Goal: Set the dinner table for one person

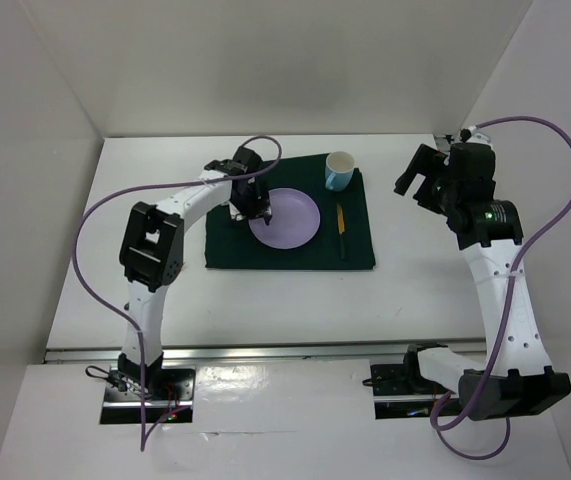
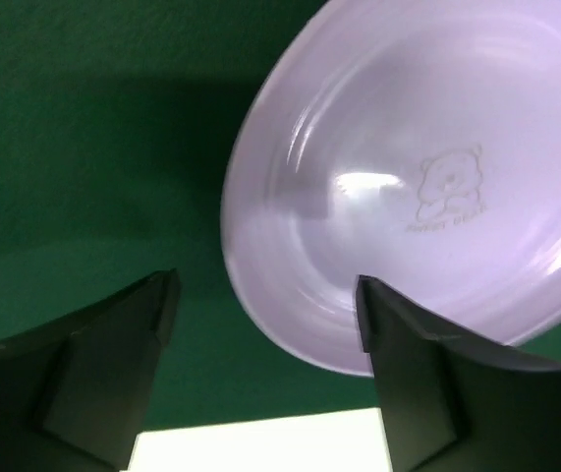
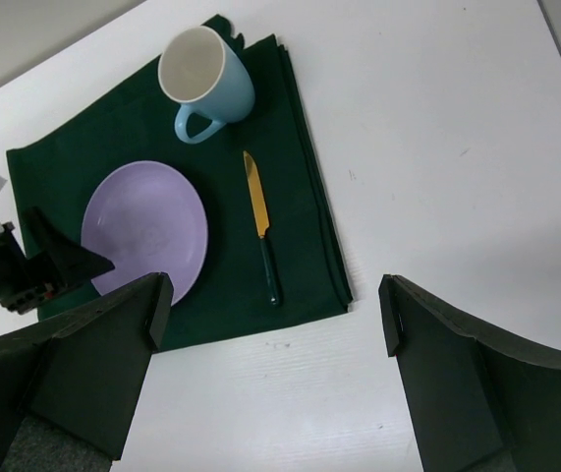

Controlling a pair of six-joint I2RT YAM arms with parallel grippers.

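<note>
Left hand (image 2: 265,295) hangs released at the purple plate's (image 2: 408,177) rim. The plate looks placed, so it would best rise straight up, nudging nothing. Beyond it lie the knife (image 1: 342,225) and mug (image 1: 339,170) on the green mat (image 1: 225,255), with the white tabletop (image 1: 165,180) spread beneath it all. Right hand (image 1: 417,178) hovers wide open off to the side

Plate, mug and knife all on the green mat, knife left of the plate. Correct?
Not quite. The knife lies right of the plate, not left, as the top external view shows. The plate, mug and knife are all on the green mat.
</note>
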